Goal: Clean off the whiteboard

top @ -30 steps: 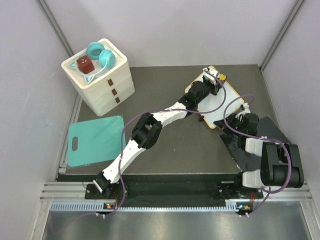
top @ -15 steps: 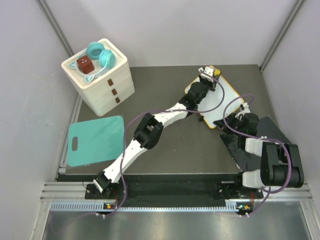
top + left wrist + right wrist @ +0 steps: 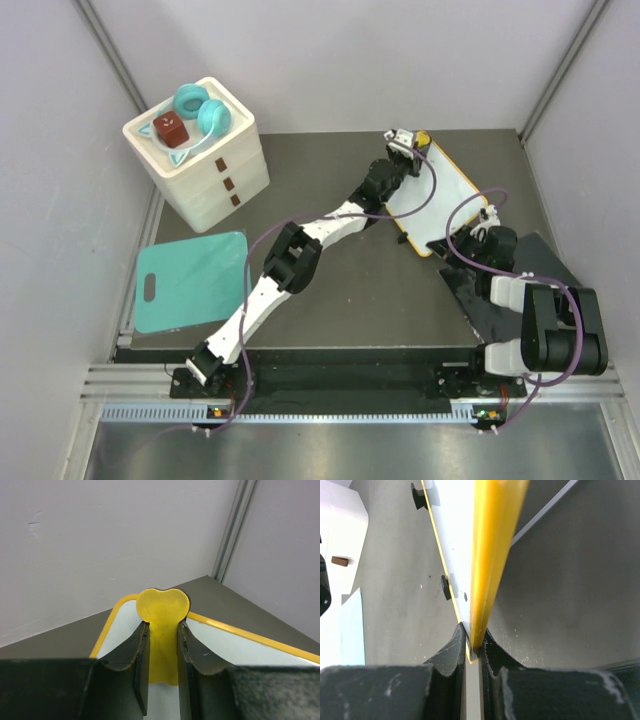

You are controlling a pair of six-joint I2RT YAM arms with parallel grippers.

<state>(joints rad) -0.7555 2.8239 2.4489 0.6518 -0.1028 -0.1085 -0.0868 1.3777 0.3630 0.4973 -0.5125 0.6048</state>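
The whiteboard (image 3: 450, 200) is sitting at about 1 o'clock on the tabletop (image 3: 340, 280), tilted, with its underside and black feet showing in the right wrist view. The left end effector (image 3: 405, 140) is reaching over the board's far corner and pinching a yellow heart-shaped piece (image 3: 162, 607) between its fingers, just above the white surface (image 3: 235, 647). The right end effector (image 3: 474, 640) is clamping the board's orange-yellow frame (image 3: 492, 545) at its 5 o'clock corner. A teal cutting board (image 3: 190, 280) is lying well apart at 9 o'clock.
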